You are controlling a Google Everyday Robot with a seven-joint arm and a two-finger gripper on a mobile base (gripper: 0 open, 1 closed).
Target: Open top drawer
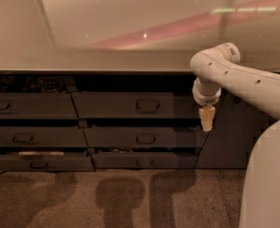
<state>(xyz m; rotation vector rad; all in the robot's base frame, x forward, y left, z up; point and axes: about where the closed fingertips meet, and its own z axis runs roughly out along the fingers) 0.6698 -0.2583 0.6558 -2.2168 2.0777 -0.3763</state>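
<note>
The top drawer (130, 104) is the wide dark grey front just under the counter, with a small loop handle (147, 106) at its centre. A dark gap runs above its front. My gripper (206, 123) hangs pointing down from the white arm (234, 77), level with the drawer's right end. It is well to the right of the handle and holds nothing that I can see.
Two lower drawers (144, 137) sit stepped below the top one, and another column of drawers (30, 106) stands to the left. The pale countertop (92, 61) overhangs them. A dark panel (229, 137) is behind the gripper. My white body (267, 184) fills the lower right above the carpet (120, 198).
</note>
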